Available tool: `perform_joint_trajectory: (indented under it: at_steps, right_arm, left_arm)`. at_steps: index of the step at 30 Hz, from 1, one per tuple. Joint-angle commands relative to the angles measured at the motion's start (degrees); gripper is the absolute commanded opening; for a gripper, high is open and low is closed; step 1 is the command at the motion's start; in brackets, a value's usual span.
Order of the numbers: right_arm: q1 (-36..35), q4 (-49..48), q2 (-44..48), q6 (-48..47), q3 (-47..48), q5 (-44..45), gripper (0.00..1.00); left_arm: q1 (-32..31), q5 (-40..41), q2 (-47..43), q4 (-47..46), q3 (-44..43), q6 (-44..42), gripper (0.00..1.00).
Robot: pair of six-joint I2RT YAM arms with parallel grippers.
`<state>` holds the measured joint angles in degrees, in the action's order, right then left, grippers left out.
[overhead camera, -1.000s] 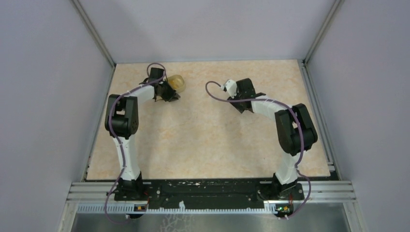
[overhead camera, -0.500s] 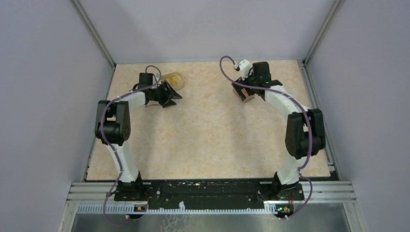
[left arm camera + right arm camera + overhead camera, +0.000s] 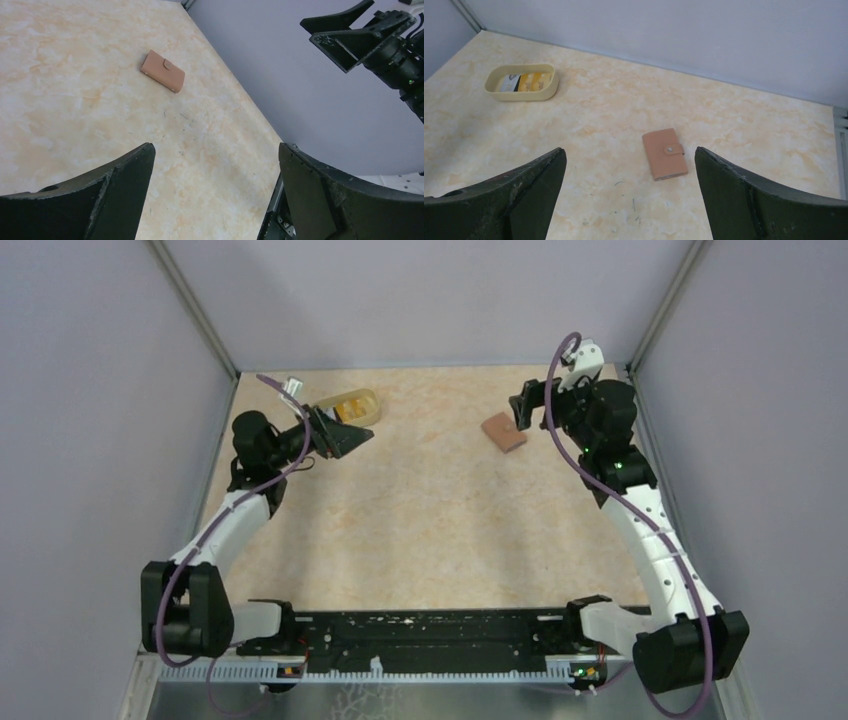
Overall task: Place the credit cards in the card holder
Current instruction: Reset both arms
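1. Both arms have swung back and outward over the last second, their elbows now low by the near rail. The card holder, crowded by the right gripper half a second ago, now lies in plain view.
2. Left gripper (image 3: 215,150) hangs well above the level of the yellowish dish (image 3: 358,406), its jaws spread wide with nothing between them.
3. Right gripper (image 3: 629,152) is just as wide and empty, raised near the far right corner.
4. Card holder (image 3: 664,153) lies flat on the table (image 3: 420,530), folded shut with its snap tab fastened, near the right gripper but touching neither.
5. Credit cards (image 3: 523,80), white and orange-yellow, lie inside the dish at the far left, well apart from the holder.
6. No card appears stowed yet, so fetching seems only about to begin. The next move likely calls for unsnapping the holder and pinching a thin card out over the dish's wall.
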<state>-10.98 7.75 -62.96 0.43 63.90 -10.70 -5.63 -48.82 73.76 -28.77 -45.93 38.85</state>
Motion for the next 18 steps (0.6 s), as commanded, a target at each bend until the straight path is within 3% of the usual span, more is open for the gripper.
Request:
perform_joint_trajectory:
  at_steps: [1, 9, 18]
  right_arm:
    - [0.1, 0.9, 1.4, 4.6, -1.3, -1.0, 0.99]
    - [0.1, 0.4, 2.1, 7.1, -2.0, -2.3, 0.98]
    - [0.1, -0.7, 1.5, 7.4, -1.7, -4.5, 0.99]
  left_arm:
    - [0.2, -0.9, -4.4, -2.0, 3.0, -0.2, 0.99]
    - [0.1, 2.2, -14.8, 2.5, 6.9, -3.9, 0.99]
    - [0.2, 11.1, -23.6, 7.4, 11.1, -6.5, 0.99]
